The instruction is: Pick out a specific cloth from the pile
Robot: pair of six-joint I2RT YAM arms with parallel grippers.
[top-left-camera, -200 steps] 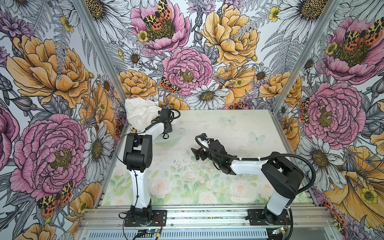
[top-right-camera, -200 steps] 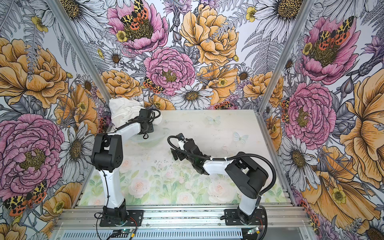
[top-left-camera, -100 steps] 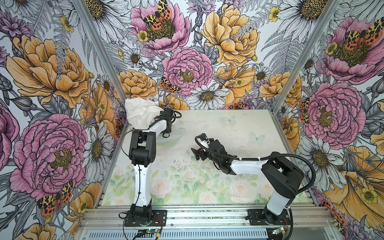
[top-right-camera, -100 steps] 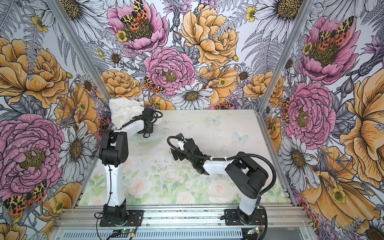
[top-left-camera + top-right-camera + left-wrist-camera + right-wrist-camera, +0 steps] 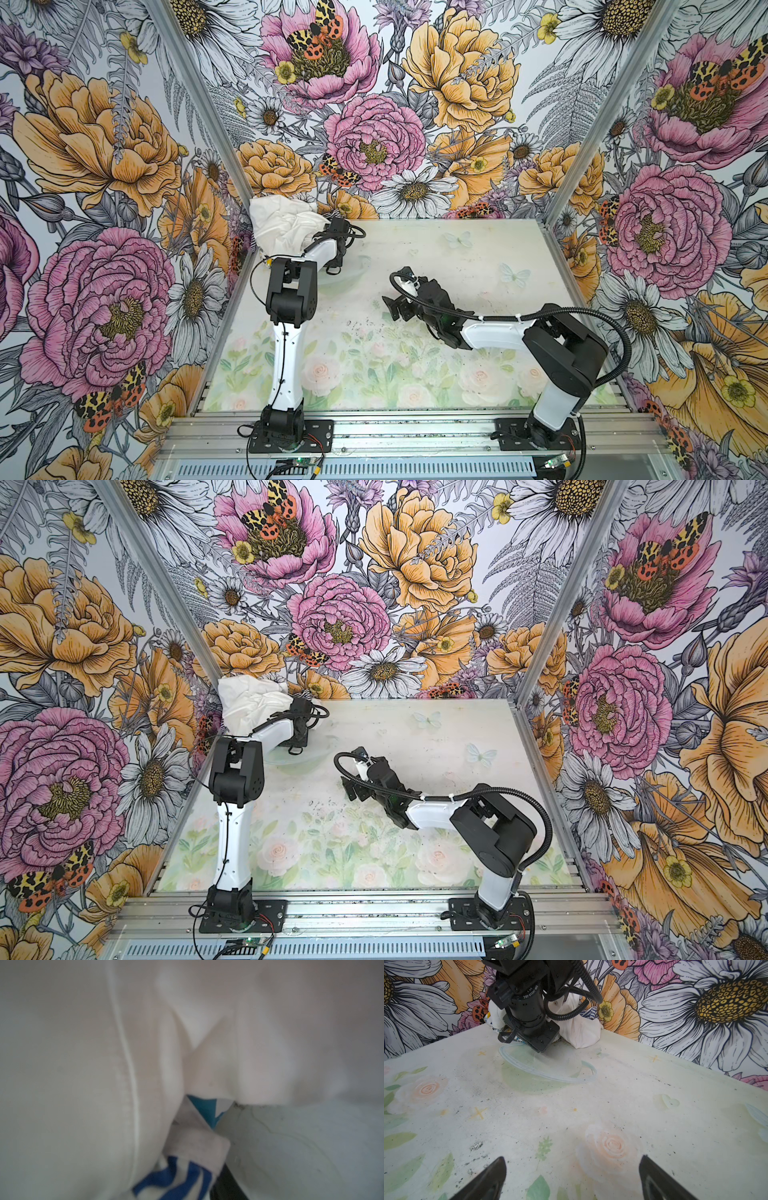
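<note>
The pile [image 5: 286, 226] [image 5: 253, 704] sits in the far left corner, mostly a crumpled plain white cloth, with a striped strip [image 5: 588, 1013] showing at its far side. The cloth [image 5: 176, 1176], white with blue strokes, shows only at the pile's foot in the left wrist view, bunched against one dark finger [image 5: 224, 1186]. My left gripper [image 5: 193, 1188] is pushed into the pile; its other finger is hidden by fabric. In both top views its arm covers it. My right gripper [image 5: 395, 309] [image 5: 573, 1159] hovers open over the table's middle, holding nothing.
A shallow dish [image 5: 548, 1068] [image 5: 353, 266] shape is printed on the table [image 5: 457, 257] just in front of the pile, under the left wrist. Floral walls close in the table at the back and both sides.
The left arm has moved its elbow forward and a little to the right, with its gripper still in the pile. The right arm has not moved.
</note>
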